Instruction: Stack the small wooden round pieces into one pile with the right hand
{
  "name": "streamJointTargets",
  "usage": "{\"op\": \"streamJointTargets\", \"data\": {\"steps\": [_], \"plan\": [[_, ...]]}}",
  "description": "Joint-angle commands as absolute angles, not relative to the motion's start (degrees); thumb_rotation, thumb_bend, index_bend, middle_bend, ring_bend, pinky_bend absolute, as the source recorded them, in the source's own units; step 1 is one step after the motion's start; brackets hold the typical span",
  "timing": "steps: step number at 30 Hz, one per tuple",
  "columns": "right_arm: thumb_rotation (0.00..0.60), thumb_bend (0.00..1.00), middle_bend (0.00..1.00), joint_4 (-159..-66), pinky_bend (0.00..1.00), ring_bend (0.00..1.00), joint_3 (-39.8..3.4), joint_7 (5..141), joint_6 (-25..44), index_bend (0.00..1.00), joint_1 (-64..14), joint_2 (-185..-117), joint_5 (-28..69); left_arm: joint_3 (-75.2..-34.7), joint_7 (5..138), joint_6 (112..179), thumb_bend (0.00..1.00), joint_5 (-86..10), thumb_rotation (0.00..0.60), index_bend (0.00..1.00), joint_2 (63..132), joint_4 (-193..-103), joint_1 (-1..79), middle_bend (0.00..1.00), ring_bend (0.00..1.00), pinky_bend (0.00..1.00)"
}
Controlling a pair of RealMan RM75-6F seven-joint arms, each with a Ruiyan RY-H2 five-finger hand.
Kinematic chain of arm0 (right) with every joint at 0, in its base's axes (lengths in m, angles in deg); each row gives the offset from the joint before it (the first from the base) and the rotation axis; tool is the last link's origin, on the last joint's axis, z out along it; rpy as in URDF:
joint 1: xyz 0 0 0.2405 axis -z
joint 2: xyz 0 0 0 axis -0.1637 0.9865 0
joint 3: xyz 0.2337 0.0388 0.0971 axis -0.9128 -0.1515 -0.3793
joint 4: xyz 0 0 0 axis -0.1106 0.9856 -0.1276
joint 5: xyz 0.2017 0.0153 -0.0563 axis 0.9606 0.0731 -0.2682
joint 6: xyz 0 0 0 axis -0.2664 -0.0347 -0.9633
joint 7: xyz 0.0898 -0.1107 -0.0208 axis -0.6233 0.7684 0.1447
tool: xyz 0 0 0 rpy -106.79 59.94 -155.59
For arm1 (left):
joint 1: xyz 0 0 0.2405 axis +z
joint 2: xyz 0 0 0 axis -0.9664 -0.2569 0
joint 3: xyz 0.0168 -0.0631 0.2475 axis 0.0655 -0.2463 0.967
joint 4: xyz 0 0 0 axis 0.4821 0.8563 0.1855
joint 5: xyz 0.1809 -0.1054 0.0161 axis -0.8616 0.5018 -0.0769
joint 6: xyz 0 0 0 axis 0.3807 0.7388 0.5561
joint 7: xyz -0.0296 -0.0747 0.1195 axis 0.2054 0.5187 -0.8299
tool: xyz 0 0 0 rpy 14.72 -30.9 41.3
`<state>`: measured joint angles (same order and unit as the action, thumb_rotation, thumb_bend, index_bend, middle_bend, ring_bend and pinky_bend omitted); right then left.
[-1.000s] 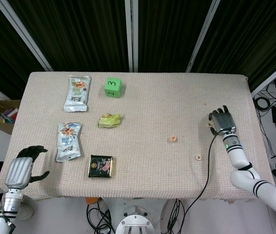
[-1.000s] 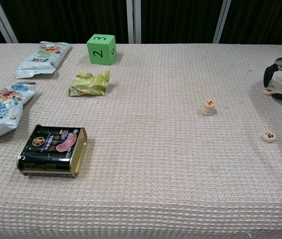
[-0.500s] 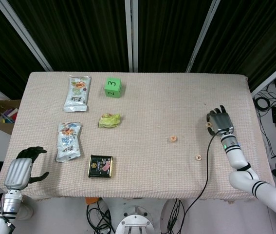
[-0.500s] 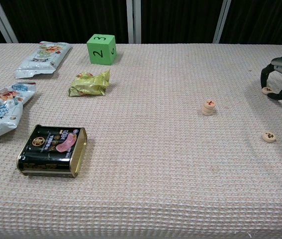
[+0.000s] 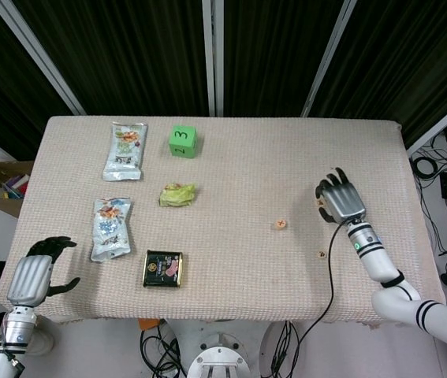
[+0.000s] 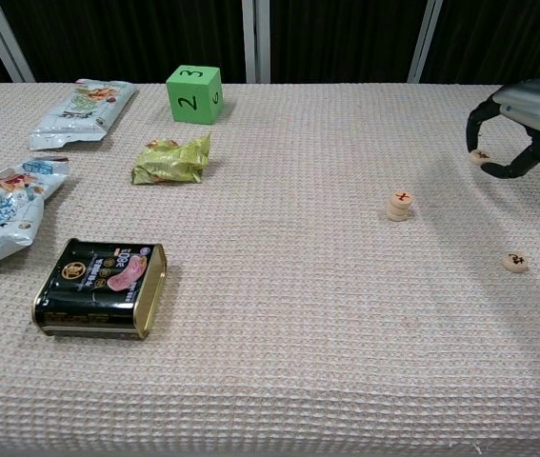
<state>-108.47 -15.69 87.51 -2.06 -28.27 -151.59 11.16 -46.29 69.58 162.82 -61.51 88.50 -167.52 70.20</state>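
A short pile of small wooden round pieces (image 6: 400, 205) stands right of the table's middle, seen from above as one disc (image 5: 280, 225). A single round piece (image 6: 514, 262) lies nearer the front right (image 5: 322, 254). My right hand (image 6: 520, 124) hangs above the cloth to the right of the pile and pinches a third round piece (image 6: 480, 156) in its fingertips; in the head view the hand (image 5: 338, 197) has that piece (image 5: 318, 202) at its left edge. My left hand (image 5: 35, 273) hangs off the table's front left corner, fingers loosely curled around nothing.
A green numbered cube (image 6: 194, 93) stands at the back. Two snack packets (image 6: 81, 109) (image 6: 5, 207), a crumpled green wrapper (image 6: 171, 159) and a dark tin (image 6: 103, 288) occupy the left half. The table edge (image 5: 403, 142) lies well to the right of my right hand.
My right hand has lifted the far-right round piece off the cloth and carried it left, toward the pile. The left hand has not moved.
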Motion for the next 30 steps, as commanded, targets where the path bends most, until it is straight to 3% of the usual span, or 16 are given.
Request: {"op": "streamJointTargets", "data": {"steps": [1,30], "plan": [[0.600,0.38,0.31,-115.9,0.07,0.12,-14.4,88.6,0.2,0.53,-28.9,-148.9,6.1,-46.2,69.6,163.1,0.15,-61.6,0.600,0.30,88.5,-167.6,70.4,0.21,0.16,0.19],[0.600,0.36,0.30,-116.8,0.07,0.12,-13.3,95.6,-2.2,0.47,-31.6,-153.7,7.3,-46.0,71.1,162.8,0.15,-61.3,0.600,0.30,89.0,-166.1,70.9,0.21,0.16,0.19]]}}
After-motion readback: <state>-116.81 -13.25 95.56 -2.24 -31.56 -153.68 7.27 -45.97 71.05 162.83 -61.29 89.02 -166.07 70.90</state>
